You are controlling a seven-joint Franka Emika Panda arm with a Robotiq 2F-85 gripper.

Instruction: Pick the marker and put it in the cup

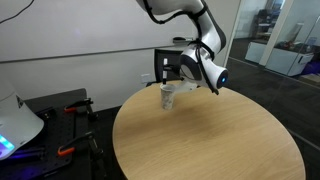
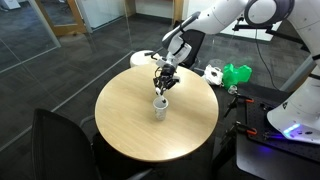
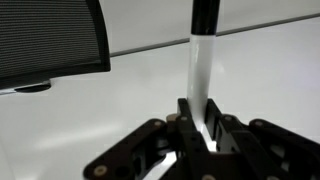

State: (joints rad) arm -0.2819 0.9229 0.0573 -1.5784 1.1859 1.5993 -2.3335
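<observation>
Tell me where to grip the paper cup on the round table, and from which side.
Take the cup across its upper wall, just under the rim, coming straight down from above. It stands upright on the table, mouth up, taller than wide, so the fingers can probably straddle it.

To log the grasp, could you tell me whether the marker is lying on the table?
No, in the wrist view the marker stands clamped between the fingers of the gripper.

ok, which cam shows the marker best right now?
Wrist view: the thin white-bodied marker with black cap fills the frame, clamped in the black pincer. In both exterior views the pincer hangs above the small whitish paper cup, but the marker shows only as a small thin stick.
</observation>
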